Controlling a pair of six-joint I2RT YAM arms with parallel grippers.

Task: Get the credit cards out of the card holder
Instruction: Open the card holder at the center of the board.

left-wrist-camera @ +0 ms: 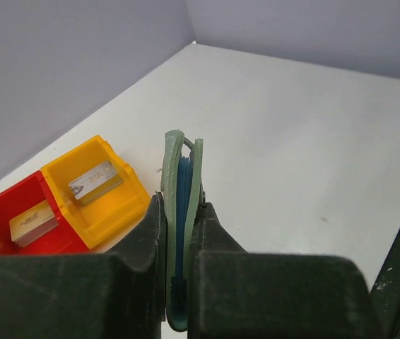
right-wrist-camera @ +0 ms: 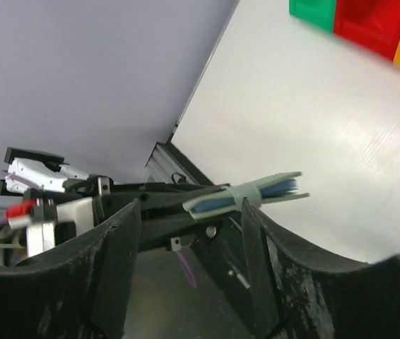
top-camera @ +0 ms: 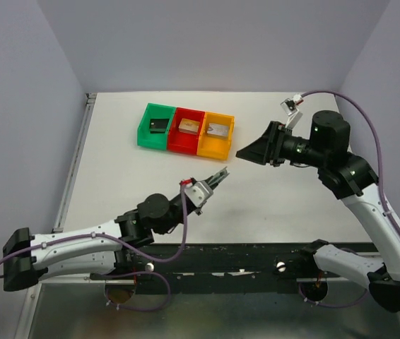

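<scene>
My left gripper (left-wrist-camera: 179, 215) is clenched on the card holder (left-wrist-camera: 182, 166), aloft over the middle of the table (top-camera: 115, 169), right gripper (right-wrist-camera: 188, 212) spread and empty (holder looks light, soft, floppy), so I'd pinch at its far open edge.

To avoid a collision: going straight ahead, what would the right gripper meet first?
Probably the card holder, clamped in the left gripper; it sits ahead between the right fingers, depth unclear.
</scene>
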